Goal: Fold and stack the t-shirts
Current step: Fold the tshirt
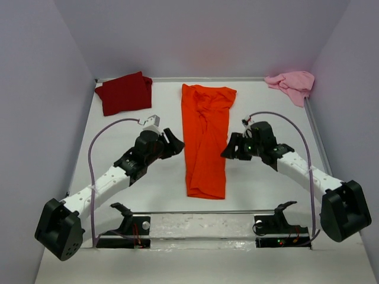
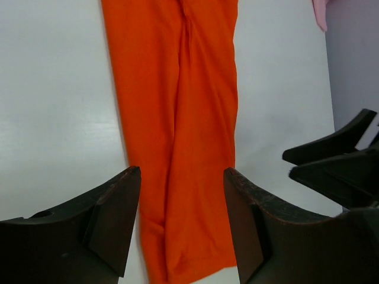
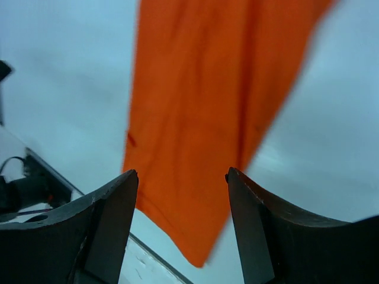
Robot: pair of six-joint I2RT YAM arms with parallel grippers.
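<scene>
**Open grippers flanking the orange shirt**

A bright orange cloth t-shirt [image 1: 205,142], folded into a long strip, is lying mid-frame on the white table [image 1: 148,186]. The left gripper [image 1: 173,143] and right gripper [image 1: 228,148] are flanking its long edges, fingers spread, gripping nothing. A dark red t-shirt [image 1: 124,93] is sitting upper left, and a crumpled pale pink t-shirt [image 1: 291,84] upper right.

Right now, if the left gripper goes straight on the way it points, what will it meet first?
Most likely the orange t-shirt, seen between the open jaws of the left gripper in its wrist view. Its height above the cloth is unclear.
</scene>
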